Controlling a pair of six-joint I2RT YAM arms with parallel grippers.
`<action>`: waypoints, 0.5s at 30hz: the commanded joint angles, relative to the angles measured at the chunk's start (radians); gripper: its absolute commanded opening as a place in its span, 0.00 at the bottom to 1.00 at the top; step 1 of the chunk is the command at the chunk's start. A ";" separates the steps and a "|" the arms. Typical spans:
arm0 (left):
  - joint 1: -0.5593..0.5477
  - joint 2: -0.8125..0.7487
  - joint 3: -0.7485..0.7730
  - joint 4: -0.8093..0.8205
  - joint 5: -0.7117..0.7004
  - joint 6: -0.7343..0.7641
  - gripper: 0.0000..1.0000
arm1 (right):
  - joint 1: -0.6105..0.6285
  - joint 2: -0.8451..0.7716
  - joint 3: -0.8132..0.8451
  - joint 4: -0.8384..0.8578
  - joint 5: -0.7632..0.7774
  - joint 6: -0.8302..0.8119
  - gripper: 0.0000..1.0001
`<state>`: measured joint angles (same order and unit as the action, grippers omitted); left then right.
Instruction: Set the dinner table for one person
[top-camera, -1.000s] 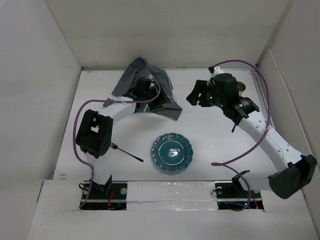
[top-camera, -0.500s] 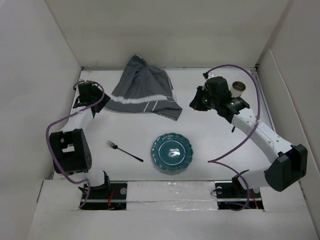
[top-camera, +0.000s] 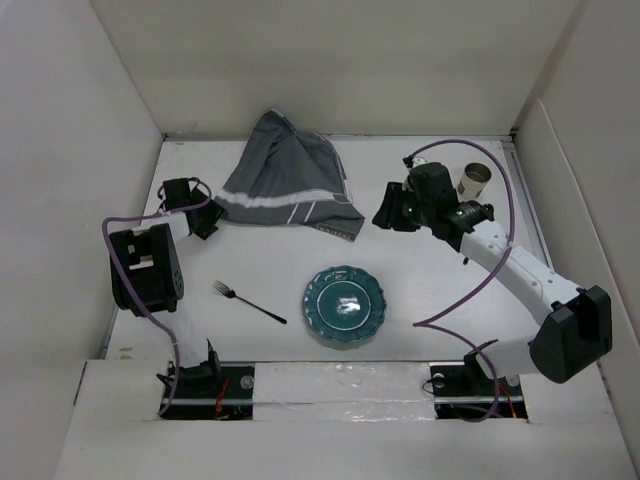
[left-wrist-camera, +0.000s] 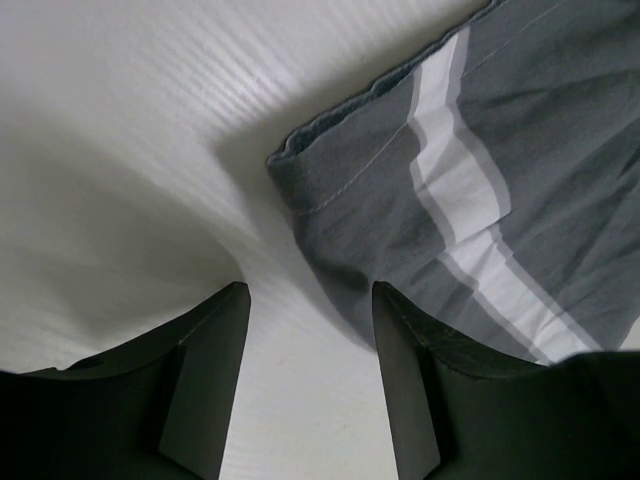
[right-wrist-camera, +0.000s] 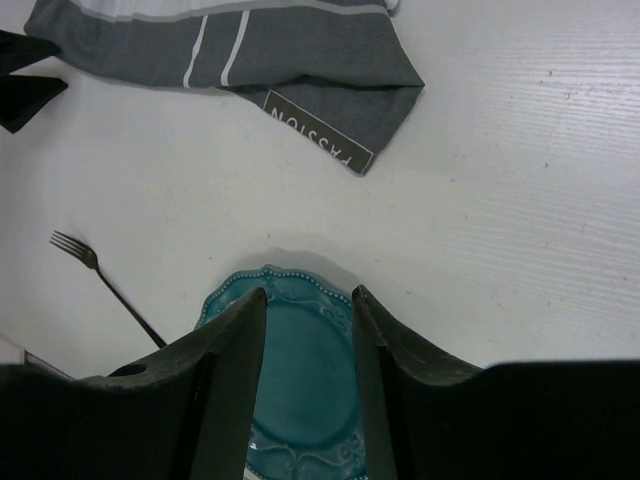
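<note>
- Top view: the dinner table, a large flat matte white surface, fills the floor of a plain white-walled enclosure and carries everything.
- By my reading, nothing is laid out yet. The dark grey cloth placemat with thin white stripes lies rumpled and folded over itself at the far side. The round teal plate with a scalloped rim sits on bare table near the middle. The slim dark metal fork lies slanted just to the plate's left, apart from it. A small round open-topped cup stands upright at the far right.
- What remains, I judge, is to flatten the placemat, set the plate on it, and bring the fork and cup alongside.
- The left gripper is low beside the placemat's near-left corner. The right gripper hangs between the placemat and the cup.
- Left wrist view: the left gripper's fingers are spread with nothing between them. The placemat's hemmed corner lies just ahead on the white surface, not touched as far as I can see.
- Right wrist view: the right gripper's fingers are also spread and empty, held above the table. The teal plate shows below between them, the fork to its left, and the placemat's labelled fold beyond.
</note>
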<state>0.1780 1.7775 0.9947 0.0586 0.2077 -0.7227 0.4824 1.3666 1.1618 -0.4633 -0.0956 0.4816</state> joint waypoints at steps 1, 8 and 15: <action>0.002 0.043 0.048 0.034 -0.031 -0.023 0.49 | 0.010 -0.035 -0.013 0.037 -0.009 0.015 0.46; 0.002 0.069 0.062 0.055 -0.116 -0.055 0.40 | 0.010 -0.024 -0.037 0.066 0.016 0.026 0.51; 0.002 0.076 0.117 0.058 -0.146 -0.040 0.09 | -0.053 0.149 -0.036 0.155 -0.044 0.103 0.56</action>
<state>0.1783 1.8584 1.0569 0.1108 0.0990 -0.7750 0.4534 1.4460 1.1118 -0.3805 -0.1097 0.5396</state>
